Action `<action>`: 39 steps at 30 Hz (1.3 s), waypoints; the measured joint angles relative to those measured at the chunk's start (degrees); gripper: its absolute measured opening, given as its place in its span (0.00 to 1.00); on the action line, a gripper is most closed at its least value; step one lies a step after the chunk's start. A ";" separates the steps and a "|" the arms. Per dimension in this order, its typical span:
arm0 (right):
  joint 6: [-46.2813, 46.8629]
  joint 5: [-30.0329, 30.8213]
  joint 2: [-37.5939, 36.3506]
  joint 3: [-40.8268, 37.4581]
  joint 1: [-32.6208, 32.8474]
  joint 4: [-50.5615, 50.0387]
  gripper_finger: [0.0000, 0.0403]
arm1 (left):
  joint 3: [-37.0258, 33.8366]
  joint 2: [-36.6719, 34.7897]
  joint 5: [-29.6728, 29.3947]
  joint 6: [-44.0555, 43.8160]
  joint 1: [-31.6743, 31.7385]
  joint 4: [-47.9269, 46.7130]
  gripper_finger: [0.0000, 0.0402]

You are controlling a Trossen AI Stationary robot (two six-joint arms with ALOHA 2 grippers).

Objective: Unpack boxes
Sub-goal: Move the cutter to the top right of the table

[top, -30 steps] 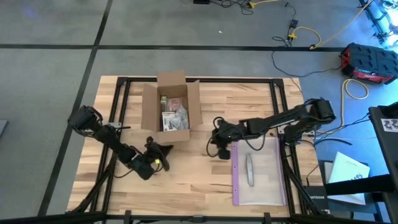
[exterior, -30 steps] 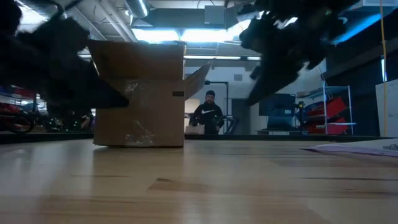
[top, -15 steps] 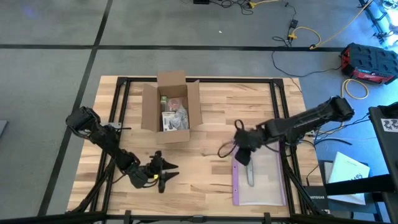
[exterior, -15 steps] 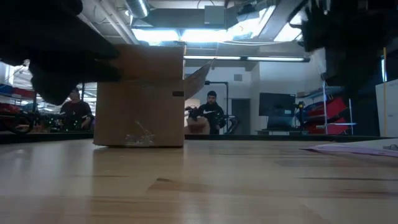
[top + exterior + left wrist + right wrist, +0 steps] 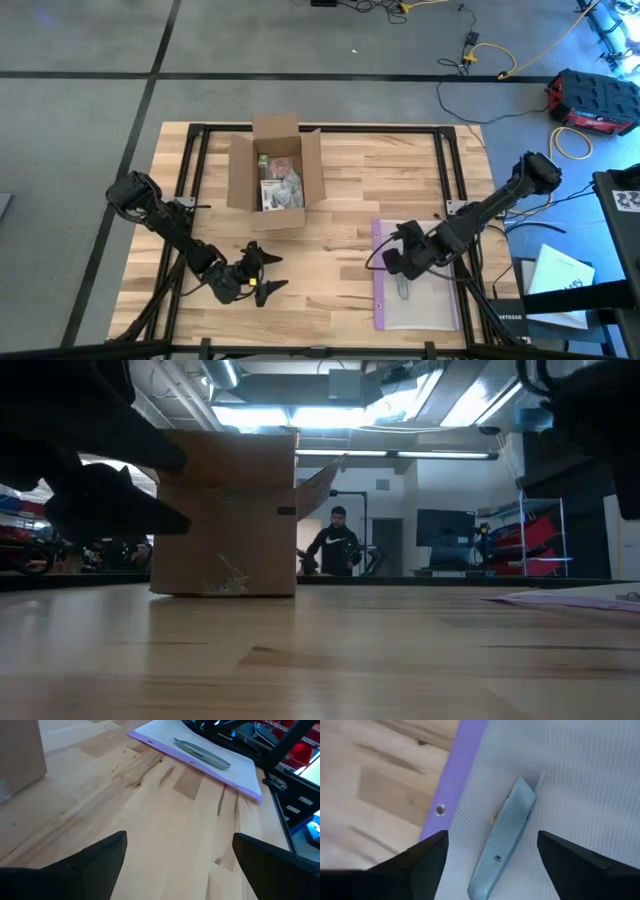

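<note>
Since a second ago the right claw (image 5: 397, 262) has swung away from the middle of the bench and now hangs over the clear plastic bag with the purple zip edge (image 5: 418, 302), while the left claw (image 5: 262, 272) has drifted a little toward the bench's near edge; both sets of fingers, closed then, now stand spread with nothing between them.

In the right wrist view the two dark fingers (image 5: 427, 857) frame the small grey knife-like tool (image 5: 502, 840), which lies flat on the bag (image 5: 580, 780) just beside the purple strip, not touched by either finger. From above, the tool (image 5: 402, 290) shows partly under the right claw.

The left claw sits low over bare wood, its fingers (image 5: 107, 855) wide apart in the left wrist view, pointing across the light wooden bench (image 5: 340, 190) toward the bag (image 5: 200, 762) and tool (image 5: 201, 754).

The small brown cardboard box (image 5: 268, 178) stands well apart from both claws, toward the far left part of the bench, flaps open, with packaged items visible inside. In the low view the box (image 5: 225, 510) stands upright on the bench, and a person (image 5: 335, 545) in dark clothes is in the room behind.
</note>
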 joint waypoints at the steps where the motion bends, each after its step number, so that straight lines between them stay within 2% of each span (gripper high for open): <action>1: 1.27 0.25 1.02 0.00 0.41 -0.37 0.75 | 0.00 0.00 0.00 0.00 0.30 0.07 0.88; 5: 4.78 0.27 5.69 -0.05 1.26 -0.47 0.76 | 0.00 0.00 0.31 -0.07 0.96 -0.81 0.88; 12: 5.45 0.16 11.93 -0.07 1.17 4.08 0.76 | 0.00 0.00 0.54 -0.51 1.11 -1.70 0.88; 16: 5.12 -1.99 15.38 0.02 1.19 5.79 0.73 | 0.00 0.00 0.57 -1.73 1.11 -2.28 0.88; 21: 5.18 -1.88 16.04 0.13 1.17 5.18 0.61 | 0.00 0.00 0.63 -3.84 1.11 -3.04 0.88; 29: 3.66 -0.90 15.89 0.11 1.19 4.74 0.30 | -0.02 0.00 0.63 -3.63 1.11 -3.01 0.88; 34: 0.45 -0.25 13.53 1.72 1.13 0.65 0.29 | -0.02 -0.01 0.63 -3.57 1.84 -2.37 0.88; 39: -3.41 5.07 8.86 6.87 -0.05 -10.00 0.29 | -0.02 -1.36 0.61 -2.60 2.96 -2.55 0.88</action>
